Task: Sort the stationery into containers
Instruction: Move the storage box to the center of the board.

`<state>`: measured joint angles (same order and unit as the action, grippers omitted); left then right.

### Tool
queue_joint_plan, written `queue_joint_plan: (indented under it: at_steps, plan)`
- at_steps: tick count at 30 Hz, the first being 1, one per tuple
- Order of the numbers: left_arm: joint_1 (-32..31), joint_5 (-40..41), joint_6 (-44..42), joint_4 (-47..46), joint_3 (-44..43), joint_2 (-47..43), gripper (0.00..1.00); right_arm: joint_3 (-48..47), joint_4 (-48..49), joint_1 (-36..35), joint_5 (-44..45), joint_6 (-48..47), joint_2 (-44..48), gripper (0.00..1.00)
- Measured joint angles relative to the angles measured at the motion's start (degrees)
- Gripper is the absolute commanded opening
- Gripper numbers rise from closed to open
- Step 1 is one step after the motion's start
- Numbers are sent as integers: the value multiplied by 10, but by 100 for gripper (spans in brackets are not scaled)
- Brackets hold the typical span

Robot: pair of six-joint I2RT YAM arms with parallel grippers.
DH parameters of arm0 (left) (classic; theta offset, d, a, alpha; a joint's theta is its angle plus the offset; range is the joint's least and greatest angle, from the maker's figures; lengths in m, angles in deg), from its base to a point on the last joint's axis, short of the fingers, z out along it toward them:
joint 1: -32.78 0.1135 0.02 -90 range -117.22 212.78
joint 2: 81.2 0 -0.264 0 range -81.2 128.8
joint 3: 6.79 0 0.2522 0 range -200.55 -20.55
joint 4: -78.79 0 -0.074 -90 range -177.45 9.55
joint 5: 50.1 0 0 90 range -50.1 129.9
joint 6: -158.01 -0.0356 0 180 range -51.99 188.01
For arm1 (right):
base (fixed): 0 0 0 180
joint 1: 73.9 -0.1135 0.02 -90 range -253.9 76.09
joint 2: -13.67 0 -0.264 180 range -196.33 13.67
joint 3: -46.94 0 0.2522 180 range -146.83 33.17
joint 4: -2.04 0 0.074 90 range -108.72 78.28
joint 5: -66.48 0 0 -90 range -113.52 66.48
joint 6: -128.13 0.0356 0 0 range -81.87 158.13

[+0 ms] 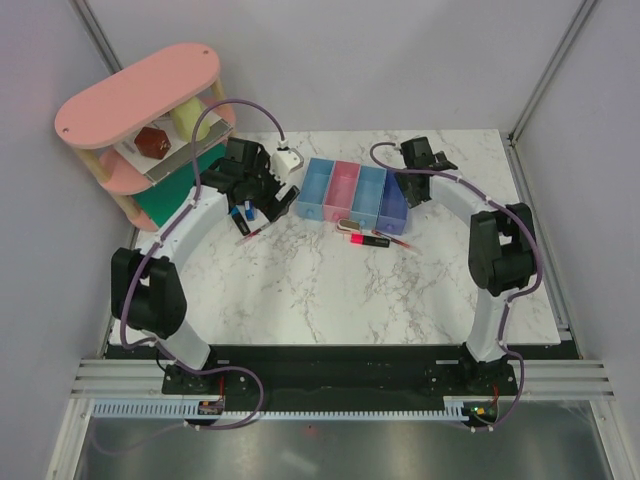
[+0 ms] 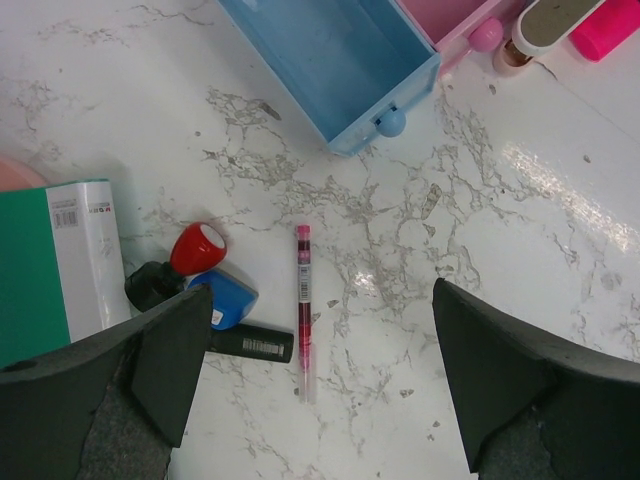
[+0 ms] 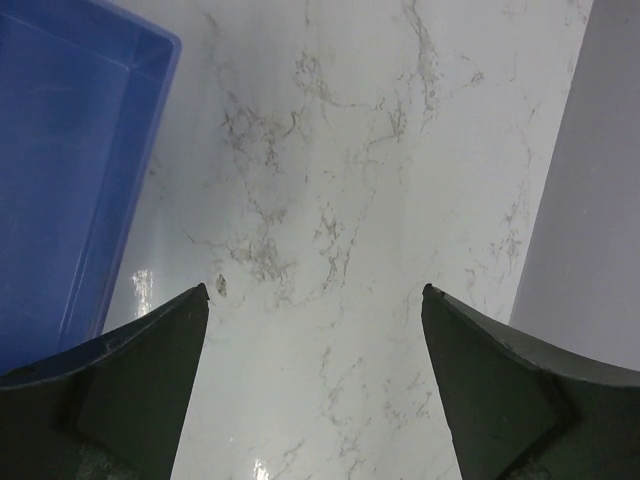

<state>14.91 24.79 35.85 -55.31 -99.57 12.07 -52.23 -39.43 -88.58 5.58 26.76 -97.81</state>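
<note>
Four containers stand in a row: light blue [image 1: 313, 188], pink [image 1: 341, 190], light blue [image 1: 368, 195] and violet-blue [image 1: 393, 203]. In front of them lie a beige-grey block [image 1: 350, 224], a black marker with a pink cap [image 1: 366, 240] and a thin red pen [image 1: 400, 240]. My left gripper [image 2: 322, 295] hangs open above another thin red pen [image 2: 302, 300]. Left of that pen sit a black piece [image 2: 250, 344], a blue piece [image 2: 228, 298] and a red-capped piece [image 2: 197, 248]. My right gripper [image 3: 315, 290] is open over bare marble beside the violet-blue container [image 3: 70, 150].
A thick green-and-white box [image 2: 30, 270] lies at the left, next to the small pieces. The pink tiered shelf [image 1: 140, 110] stands at the back left. Grey walls close the table's back and right sides [image 3: 590, 150].
</note>
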Motion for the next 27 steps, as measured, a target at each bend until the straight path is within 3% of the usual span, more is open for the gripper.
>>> queue_joint_plan:
  at_steps: [27]
  plan:
    - [0, -34, 17, -55, 46, 45, 96, -221, 4, -4, -38, 0, -177, 95]
